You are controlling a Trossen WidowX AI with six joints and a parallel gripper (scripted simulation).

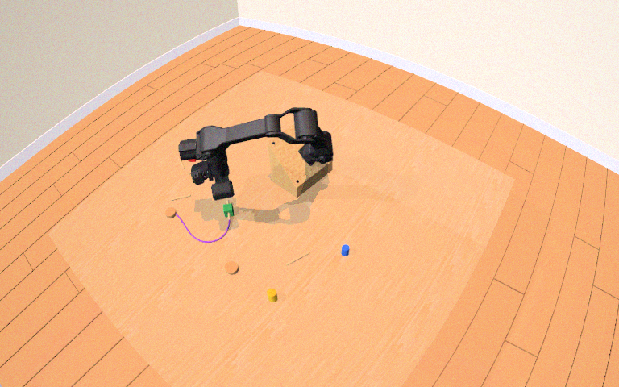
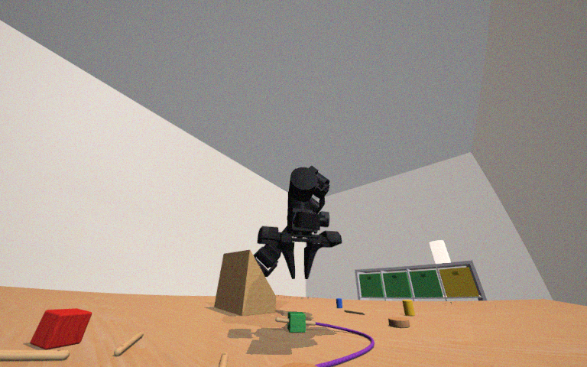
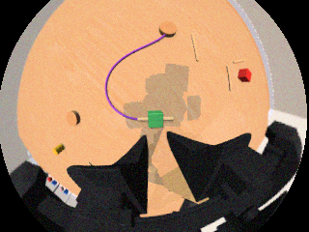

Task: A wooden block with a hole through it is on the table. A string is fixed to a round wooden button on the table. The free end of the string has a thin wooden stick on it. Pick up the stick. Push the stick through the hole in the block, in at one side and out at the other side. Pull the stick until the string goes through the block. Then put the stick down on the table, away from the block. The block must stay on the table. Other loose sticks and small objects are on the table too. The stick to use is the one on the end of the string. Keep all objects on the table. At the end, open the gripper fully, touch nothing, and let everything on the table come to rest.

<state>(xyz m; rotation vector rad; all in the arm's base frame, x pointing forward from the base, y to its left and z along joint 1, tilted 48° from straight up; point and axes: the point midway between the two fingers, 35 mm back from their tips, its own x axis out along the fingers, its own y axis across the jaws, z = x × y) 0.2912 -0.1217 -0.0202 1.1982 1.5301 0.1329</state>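
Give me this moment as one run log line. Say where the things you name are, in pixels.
gripper (image 1: 229, 203) (image 2: 299, 277) (image 3: 157, 136): partly open, empty, above block | stick (image 2: 281, 319) (image 3: 168, 118): through green block (image 1: 228, 210) (image 2: 296, 322) (image 3: 155, 119) | string (image 1: 207, 242) (image 2: 371, 342) (image 3: 106, 87): not through

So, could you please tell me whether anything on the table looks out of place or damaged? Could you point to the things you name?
Nothing looks damaged or askew: the green block (image 1: 227, 210) (image 2: 296, 322) (image 3: 155, 119) sits level, its stick poking out at both sides, and the purple string (image 1: 207, 242) (image 2: 371, 342) (image 3: 106, 87) curves freely, without a visible knot.
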